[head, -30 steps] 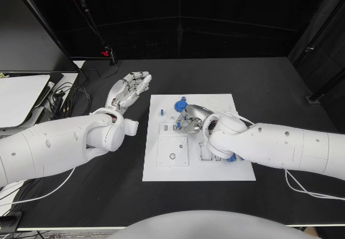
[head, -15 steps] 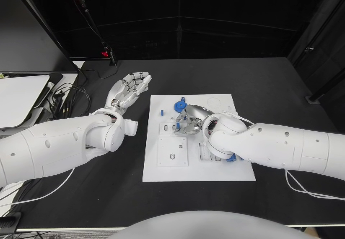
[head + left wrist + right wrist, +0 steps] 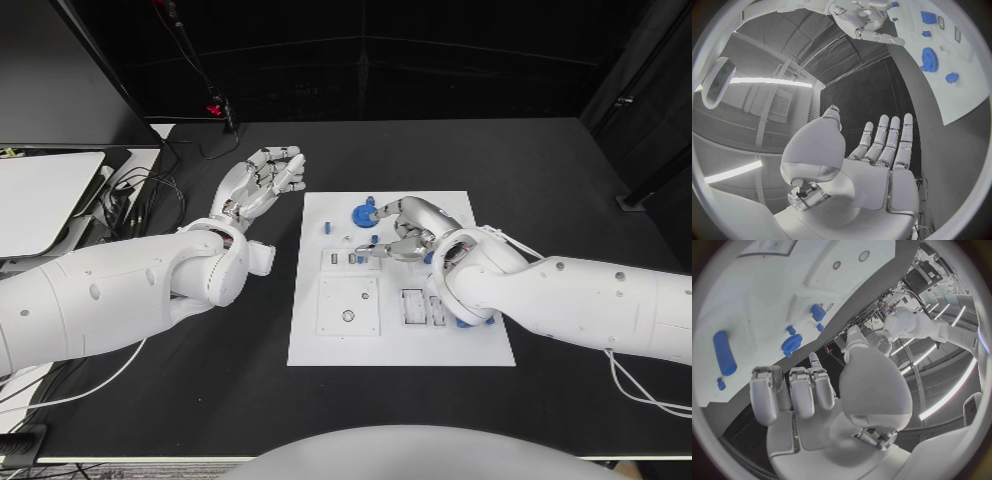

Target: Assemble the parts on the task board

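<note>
Working over the board's far half, most parts yet to be seated

Hovering above the task board [image 3: 397, 345], the right hand [image 3: 408, 232] sits over the middle of its far half, with its fingers [image 3: 387, 250] curled down toward a small blue piece [image 3: 374, 239] there. Whether they pinch it or only touch it I cannot tell; the right wrist view shows the fingers [image 3: 792, 390] bent side by side with nothing plainly between them. The left hand [image 3: 260, 180] lies off the board, over the black table [image 3: 173, 400] just beyond its far left corner, fingers [image 3: 886, 142] straight, close together and holding nothing.

As a judgement, the assembly is at an early or middle stage. A blue gear [image 3: 359, 215] lies flat near the board's far edge with a blue peg [image 3: 371, 200] just beyond it and a small blue bit [image 3: 326, 226] to its side. A long blue part [image 3: 723, 352] lies loose on the white surface, seen from the right wrist. Another blue part [image 3: 469, 322] peeks out beside the right forearm. The slots nearer the robot look unfilled, so several placements seem to remain.

Compared with a second ago, the right hand has lifted and swung away from the board's centre, toward the far right. That leaves the gear and the small pieces around it in view, as before. The left hand has barely moved.
</note>
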